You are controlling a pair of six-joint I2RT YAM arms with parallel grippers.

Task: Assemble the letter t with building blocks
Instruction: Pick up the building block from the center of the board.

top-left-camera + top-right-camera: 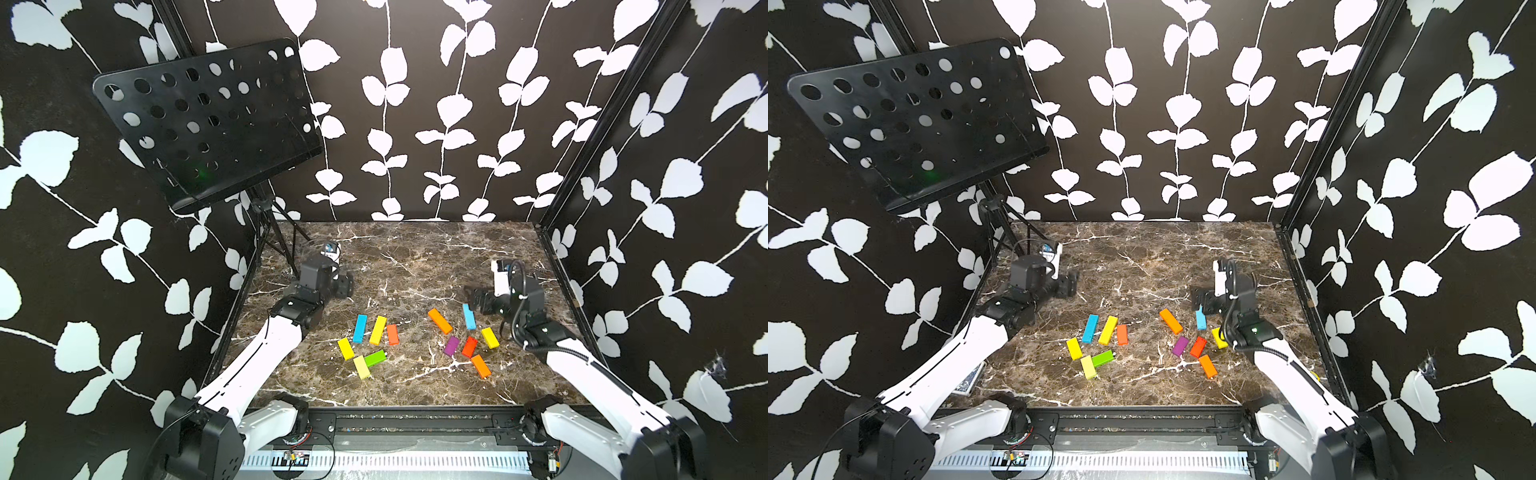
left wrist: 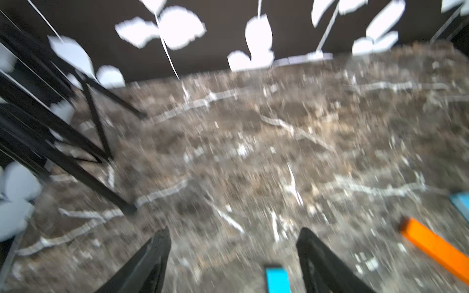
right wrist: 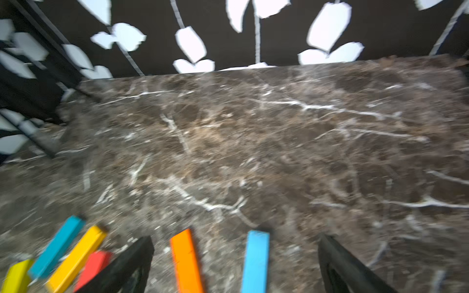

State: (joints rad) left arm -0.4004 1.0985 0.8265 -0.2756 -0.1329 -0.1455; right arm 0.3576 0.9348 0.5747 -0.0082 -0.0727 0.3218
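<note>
Marble table: all task items sit on its near half. Black perforated music stand stands at the far-left corner.

Left arm reaches in from the near left, right arm from the near right.

Left gripper: above the table, beyond the left group of blocks and apart from them. Left wrist view is blurred, but the fingers stand moderately apart with the end of a blue block showing between them. Nothing held.

Right gripper: just beyond the right blue block, not touching it. In the right wrist view the fingers are spread wide. Nothing gripped.

Building blocks are loose, in two groups.
- Left group: left blue block, long yellow block and short orange block lie side by side. Short yellow block is nearer. Green block touches the pale yellow block.
- Right group: long orange block, right blue block, yellow block, purple block just beside the red block, and the near orange block.
</note>
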